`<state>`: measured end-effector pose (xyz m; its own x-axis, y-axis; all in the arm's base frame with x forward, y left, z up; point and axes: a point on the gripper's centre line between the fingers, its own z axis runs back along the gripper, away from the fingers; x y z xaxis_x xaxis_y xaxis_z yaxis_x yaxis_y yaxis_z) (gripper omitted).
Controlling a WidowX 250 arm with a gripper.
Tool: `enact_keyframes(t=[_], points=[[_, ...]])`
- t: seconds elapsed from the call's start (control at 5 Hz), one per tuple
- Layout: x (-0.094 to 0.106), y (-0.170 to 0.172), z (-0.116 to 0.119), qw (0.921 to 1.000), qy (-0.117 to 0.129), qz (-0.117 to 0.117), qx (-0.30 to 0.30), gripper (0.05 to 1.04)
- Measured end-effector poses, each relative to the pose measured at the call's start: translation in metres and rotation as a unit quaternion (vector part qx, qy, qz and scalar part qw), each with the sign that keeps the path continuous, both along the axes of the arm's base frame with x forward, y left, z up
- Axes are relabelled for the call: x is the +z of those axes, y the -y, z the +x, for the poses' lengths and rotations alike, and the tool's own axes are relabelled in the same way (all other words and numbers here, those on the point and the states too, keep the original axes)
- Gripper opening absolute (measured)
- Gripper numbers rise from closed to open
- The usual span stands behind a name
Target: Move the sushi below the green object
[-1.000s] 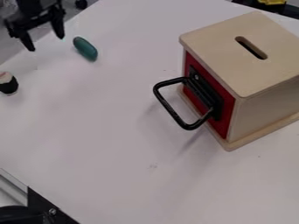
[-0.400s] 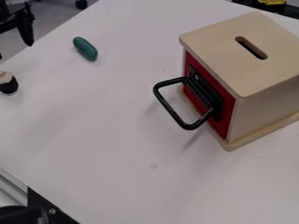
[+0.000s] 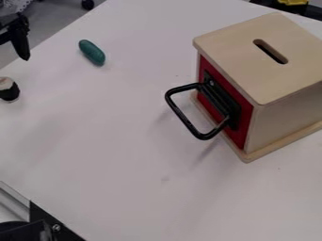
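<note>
I'm taking the wooden box (image 3: 286,89) as my landmark on the white table (image 3: 119,169). The box has a pale top with a narrow slot (image 3: 271,51) cut through it, and a red front (image 3: 241,122) carrying a black handle (image 3: 195,134) that juts out to the left. Well to the left of the box, about level with where that handle begins, I have the sushi (image 3: 9,92), a small piece with a black band and a pale top. The green object (image 3: 92,52), smooth and rounded at the ends, lies on its side left of the box, nearer to it than the sushi and a little higher in my view. My pincer (image 3: 19,40) is far to the upper left of the box, apart from both pieces; I can't tell how far open it is or whether it has hold of anything. A yellow thing (image 3: 293,2) is up behind the box.
</note>
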<state>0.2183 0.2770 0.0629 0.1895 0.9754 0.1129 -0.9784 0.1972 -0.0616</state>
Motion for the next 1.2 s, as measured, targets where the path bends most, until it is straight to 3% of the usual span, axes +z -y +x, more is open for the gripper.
enact_keyframes(t=[0.2,0.6,0.8,1.0,1.2], points=[[-0.006,-0.002,-0.001,1.0000,0.004,0.007,0.002,0.999],[-0.028,-0.009,-0.016,0.9997,-0.024,0.008,0.007,0.999],[-0.036,-0.012,-0.021,0.9996,-0.025,0.006,0.011,0.999],[-0.055,-0.008,-0.023,0.9991,-0.038,-0.016,0.005,0.948],[-0.056,-0.009,-0.022,0.9993,-0.031,-0.019,0.004,0.663]])
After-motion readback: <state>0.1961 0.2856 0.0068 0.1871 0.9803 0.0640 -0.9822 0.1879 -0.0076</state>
